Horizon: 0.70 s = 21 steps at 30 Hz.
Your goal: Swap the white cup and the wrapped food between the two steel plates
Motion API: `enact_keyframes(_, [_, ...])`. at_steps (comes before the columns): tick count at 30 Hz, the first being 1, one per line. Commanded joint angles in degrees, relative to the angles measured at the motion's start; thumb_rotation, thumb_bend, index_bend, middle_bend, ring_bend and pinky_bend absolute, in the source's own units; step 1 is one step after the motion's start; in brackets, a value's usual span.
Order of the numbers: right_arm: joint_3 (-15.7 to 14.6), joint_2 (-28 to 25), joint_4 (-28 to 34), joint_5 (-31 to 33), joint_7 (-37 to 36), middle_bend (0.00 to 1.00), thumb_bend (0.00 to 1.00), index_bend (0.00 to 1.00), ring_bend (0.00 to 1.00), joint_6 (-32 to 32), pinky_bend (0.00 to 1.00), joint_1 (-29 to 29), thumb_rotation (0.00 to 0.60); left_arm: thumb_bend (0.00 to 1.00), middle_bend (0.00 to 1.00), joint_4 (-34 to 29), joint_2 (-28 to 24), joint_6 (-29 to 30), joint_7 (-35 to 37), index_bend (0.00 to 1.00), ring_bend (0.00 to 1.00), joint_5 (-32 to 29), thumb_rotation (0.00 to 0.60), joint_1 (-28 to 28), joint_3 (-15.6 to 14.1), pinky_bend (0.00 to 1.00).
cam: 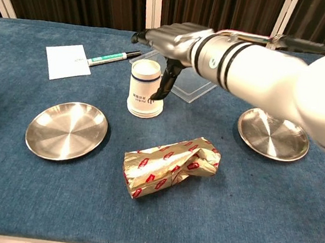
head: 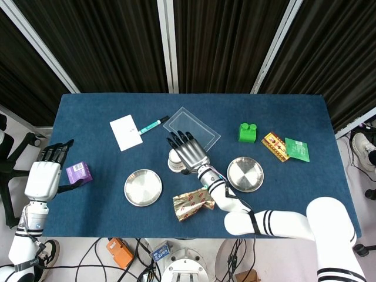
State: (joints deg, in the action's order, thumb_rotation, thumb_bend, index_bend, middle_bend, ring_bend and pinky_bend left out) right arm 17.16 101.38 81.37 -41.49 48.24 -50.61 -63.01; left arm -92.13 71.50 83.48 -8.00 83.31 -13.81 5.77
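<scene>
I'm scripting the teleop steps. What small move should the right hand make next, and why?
Probably close the right hand around the white cup: its fingers are spread over the cup, thumb beside its wall, and both steel plates sit bare.

The cup (cam: pixel 144 88) is found upside down near the table (head: pixel 88 200) centre, between the two plates and slightly behind them. The wrapped food (cam: pixel 171 165) is laid toward the front edge, between the left plate (cam: pixel 66 130) and the right plate (cam: pixel 273 133). Behind the cup, a clear lid (head: pixel 191 131), a marker (head: pixel 153 124) and a card (head: pixel 125 132) are placed. A toy block (head: pixel 248 132) and packets (head: pixel 285 147) are set toward the right edge, a small box (head: pixel 79 173) at the left edge.
</scene>
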Motion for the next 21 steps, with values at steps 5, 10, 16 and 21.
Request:
enact_keyframes(5, [-1.3, 2.0, -3.1, -0.4, -0.9, 0.37, 0.39, 0.48, 0.41, -0.6, 0.4, -1.5, 0.549, 0.03, 0.17, -0.1, -0.3, 0.4, 0.3, 0.06, 0.14, 0.5, 0.6, 0.3, 0.0, 0.16])
enact_keyframes(10, [-2.0, 2.2, -3.8, 1.2, 0.0, 0.5, 0.42, 0.63, 0.55, -1.3, 0.61, -2.1, 0.594, 0.03, 0.17, 0.0, -0.3, 0.2, 0.3, 0.06, 0.14, 0.5, 0.6, 0.3, 0.0, 0.16])
enact_keyframes(16, [-1.9, 1.9, -3.9, 0.5, -1.5, 0.57, 0.44, 0.73, 0.62, -2.3, 0.7, -2.1, 0.6, 0.03, 0.17, -0.3, -0.5, 0.3, 0.0, 0.06, 0.14, 0.3, 0.6, 0.5, 0.2, 0.16])
enact_keyframes(21, [-2.1, -3.2, 2.4, -5.7, -5.8, 0.58, 0.44, 0.74, 0.63, -6.1, 0.7, 0.8, 0.6, 0.03, 0.17, -0.7, -0.9, 0.9, -0.1, 0.06, 0.14, 0.6, 0.6, 0.8, 0.3, 0.16])
